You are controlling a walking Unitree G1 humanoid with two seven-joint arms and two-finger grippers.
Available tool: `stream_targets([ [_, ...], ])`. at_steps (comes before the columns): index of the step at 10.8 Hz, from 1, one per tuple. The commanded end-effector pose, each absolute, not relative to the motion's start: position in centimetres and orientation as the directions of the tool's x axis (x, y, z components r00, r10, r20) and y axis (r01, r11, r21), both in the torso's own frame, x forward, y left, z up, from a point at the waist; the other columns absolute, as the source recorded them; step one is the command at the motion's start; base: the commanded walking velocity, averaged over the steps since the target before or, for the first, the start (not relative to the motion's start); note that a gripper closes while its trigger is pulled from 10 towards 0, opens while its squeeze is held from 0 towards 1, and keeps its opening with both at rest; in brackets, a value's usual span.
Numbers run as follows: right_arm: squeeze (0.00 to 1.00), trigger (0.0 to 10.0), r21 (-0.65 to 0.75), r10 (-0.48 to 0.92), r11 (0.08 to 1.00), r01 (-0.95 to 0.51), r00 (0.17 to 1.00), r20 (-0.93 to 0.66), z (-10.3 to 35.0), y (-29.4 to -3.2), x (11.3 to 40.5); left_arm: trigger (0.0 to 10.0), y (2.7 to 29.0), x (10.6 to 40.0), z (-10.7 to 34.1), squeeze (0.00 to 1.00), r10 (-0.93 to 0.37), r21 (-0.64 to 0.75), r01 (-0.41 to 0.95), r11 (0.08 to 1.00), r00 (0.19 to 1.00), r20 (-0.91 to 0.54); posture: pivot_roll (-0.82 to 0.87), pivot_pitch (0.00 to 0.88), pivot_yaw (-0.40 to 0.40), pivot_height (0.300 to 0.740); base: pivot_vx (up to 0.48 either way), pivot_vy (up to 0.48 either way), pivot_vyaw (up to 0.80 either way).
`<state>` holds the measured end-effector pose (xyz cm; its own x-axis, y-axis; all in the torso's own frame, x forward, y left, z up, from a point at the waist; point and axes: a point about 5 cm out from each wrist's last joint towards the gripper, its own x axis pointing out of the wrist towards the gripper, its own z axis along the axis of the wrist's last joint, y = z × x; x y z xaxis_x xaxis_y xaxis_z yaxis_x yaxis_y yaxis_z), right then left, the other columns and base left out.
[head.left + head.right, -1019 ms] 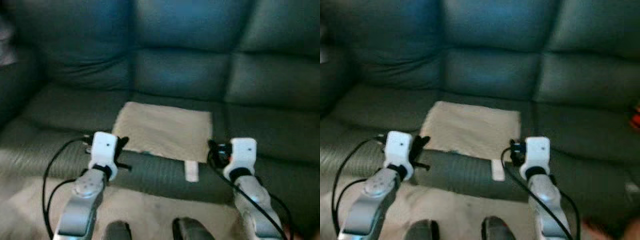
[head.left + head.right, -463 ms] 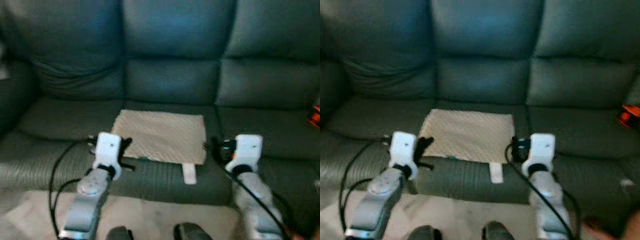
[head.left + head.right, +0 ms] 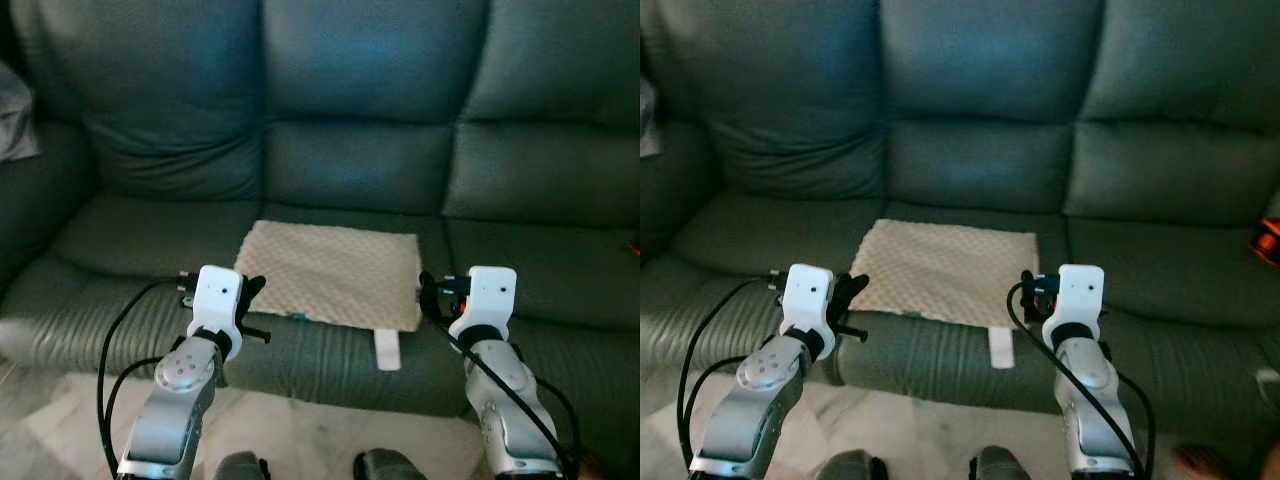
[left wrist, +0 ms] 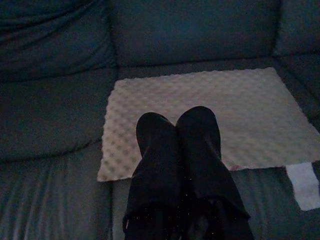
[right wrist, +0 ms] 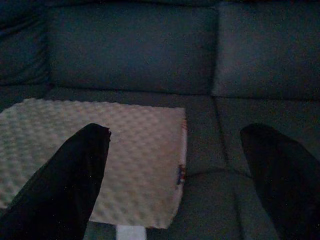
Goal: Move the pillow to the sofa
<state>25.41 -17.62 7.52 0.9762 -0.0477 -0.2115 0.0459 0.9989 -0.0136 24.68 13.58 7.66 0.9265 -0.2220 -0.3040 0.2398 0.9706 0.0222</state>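
Note:
A flat beige pillow (image 3: 335, 285) with a bumpy surface lies on the middle seat of the dark green sofa (image 3: 360, 90). A white tag (image 3: 388, 350) hangs from the pillow over the seat's front edge. My left gripper (image 4: 175, 125) hovers at the pillow's front left corner, its fingers shut together and holding nothing. My right gripper (image 5: 174, 131) is at the pillow's front right corner, its fingers (image 5: 75, 180) spread wide and open above the seat.
A grey cloth (image 3: 15, 120) lies on the sofa's left arm. Something orange (image 3: 1268, 238) shows at the far right of the sofa. Pale tile covers the floor in front, and my feet (image 3: 240, 465) stand on it.
The camera has shifted and the picture has sharpened, taking in more of the sofa's back. The pillow stays flat on the seat, and both grippers stay by its front corners.

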Motion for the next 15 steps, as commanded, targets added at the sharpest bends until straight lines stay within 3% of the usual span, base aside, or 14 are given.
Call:
stream_targets([
  [1, 0.0, 10.0, -0.01, -0.048, 0.999, 0.047, 0.976, -0.214, 7.39, -17.5, 25.39, 10.0, 13.84, 24.48, 7.6, 0.0, -0.218, 0.034, 0.24, 0.97, 0.925, -0.311, -0.04, 0.04, 0.05, 0.74, 0.0, 0.0, 0.0],
  [10, 0.0, 10.0, -0.017, -0.032, 0.999, 0.029, 0.972, -0.234, 7.07, -17.53, 25.37, 10.0, 13.11, 24.41, 7.5, 0.0, -0.27, 0.004, 0.285, 0.958, 0.91, -0.315, -0.05, 0.037, 0.039, 0.74, 0.0, 0.0, -0.28],
  [15, 0.0, 10.0, -0.028, -0.032, 0.999, 0.026, 0.968, -0.248, 7.0, -17.83, 25.51, 10.0, 13.28, 24.34, 7.5, 0.0, -0.272, 0.004, 0.288, 0.958, 0.908, -0.318, -0.05, 0.04, 0.039, 0.74, 0.253, 0.0, -0.22],
])
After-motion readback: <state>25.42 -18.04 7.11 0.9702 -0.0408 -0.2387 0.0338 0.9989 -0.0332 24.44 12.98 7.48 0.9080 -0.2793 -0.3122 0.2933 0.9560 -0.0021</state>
